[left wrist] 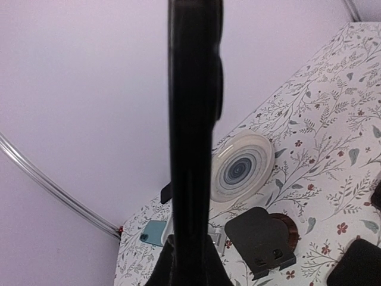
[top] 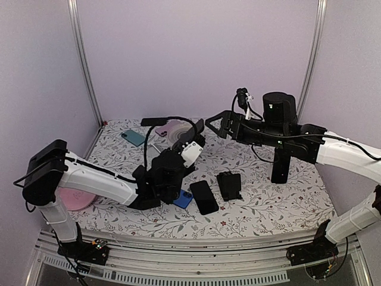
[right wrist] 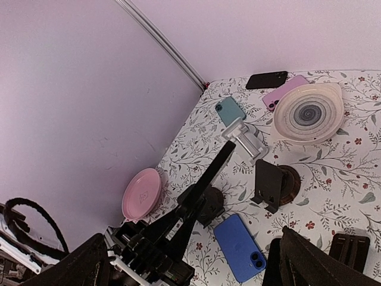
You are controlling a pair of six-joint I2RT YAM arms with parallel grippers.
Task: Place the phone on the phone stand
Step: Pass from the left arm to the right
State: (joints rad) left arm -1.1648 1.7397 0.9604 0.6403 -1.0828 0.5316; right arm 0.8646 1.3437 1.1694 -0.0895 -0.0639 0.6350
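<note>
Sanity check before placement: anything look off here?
Nothing spilled or broken. Only oddity: the spiral plate appears to overlap the pink phone at the back, so it may sit tilted. The left hand grips a black phone edge-up.

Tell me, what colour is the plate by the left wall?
Pink plate, clearest in the right wrist view.

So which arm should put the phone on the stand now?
The left one. Its claw is shut on the black phone, and the black stand sits close by on the table. The right claw is open, empty and up in the air.
</note>
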